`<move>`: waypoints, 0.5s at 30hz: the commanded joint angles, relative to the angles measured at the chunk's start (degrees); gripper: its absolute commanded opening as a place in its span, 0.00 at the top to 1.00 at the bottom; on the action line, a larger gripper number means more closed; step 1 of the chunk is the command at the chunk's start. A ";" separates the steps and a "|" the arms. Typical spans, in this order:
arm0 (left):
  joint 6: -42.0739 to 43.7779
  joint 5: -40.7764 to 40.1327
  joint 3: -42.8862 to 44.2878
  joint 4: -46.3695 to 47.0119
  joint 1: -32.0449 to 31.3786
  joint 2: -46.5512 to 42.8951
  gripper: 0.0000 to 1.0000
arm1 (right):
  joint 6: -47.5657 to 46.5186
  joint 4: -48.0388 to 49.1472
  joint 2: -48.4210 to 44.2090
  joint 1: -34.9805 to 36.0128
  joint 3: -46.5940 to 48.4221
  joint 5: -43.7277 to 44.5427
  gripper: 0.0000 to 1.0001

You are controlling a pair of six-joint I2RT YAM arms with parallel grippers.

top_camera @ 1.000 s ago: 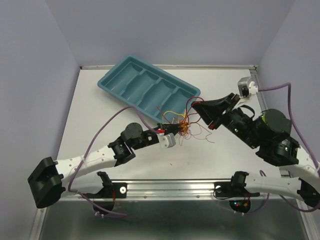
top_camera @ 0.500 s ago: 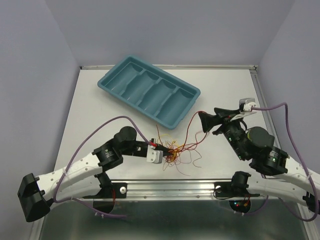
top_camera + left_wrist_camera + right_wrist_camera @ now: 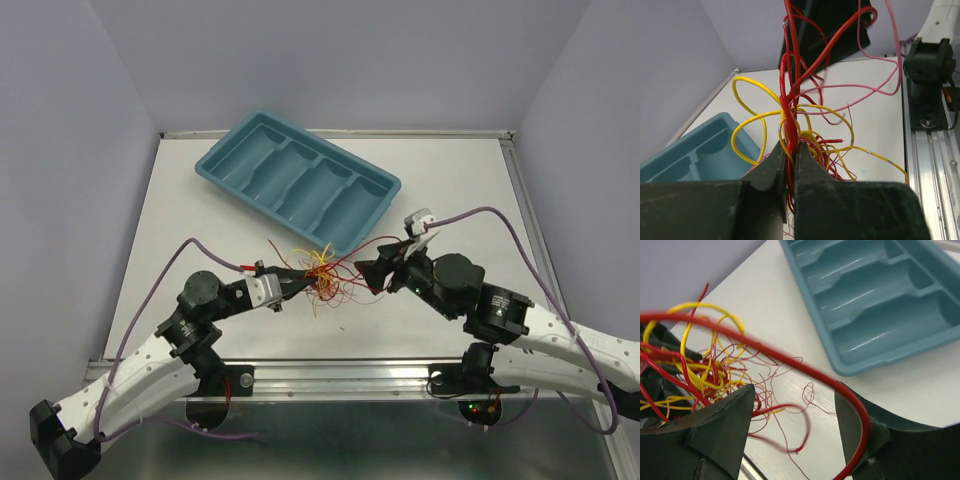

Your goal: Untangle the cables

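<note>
My left gripper [image 3: 790,150] pinches the cables [image 3: 322,275] at mid-table, all one red-and-yellow knot. My right gripper [image 3: 372,270], at the knot's 3 o'clock, gapes wide, gripping nothing. No strand looks freed; the whole untangling remains.

Cables [image 3: 789,100]: no print can be read on the red, yellow or pink insulation.
Tray [image 3: 300,182]: plain teal plastic, no lettering or number legible.
Arm housings [image 3: 560,335]: any marks are too small to read in the top view.
Metal rail [image 3: 935,155]: no figures or signs legible.
Overall: no text, brand, number or sign can be read in any view.
</note>
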 commanded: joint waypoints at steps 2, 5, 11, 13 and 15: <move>-8.92 -6.43 -1.38 10.78 0.08 -2.13 1.00 | -1.68 8.24 3.14 -0.02 -3.02 -13.52 0.30; -10.95 -6.78 -0.68 10.96 0.08 -0.20 1.00 | -2.30 14.72 6.30 0.07 -4.34 -21.08 0.33; -15.34 -10.04 0.38 11.49 0.08 3.23 1.00 | -0.90 28.17 8.50 -0.02 -9.87 -27.61 0.34; -15.96 -9.68 -0.06 12.10 0.08 3.15 1.00 | -0.72 30.47 8.59 0.07 -11.02 -25.33 0.38; -16.66 -10.56 -0.58 13.24 0.08 3.06 1.00 | -0.45 33.72 8.51 -0.02 -12.77 -25.05 0.39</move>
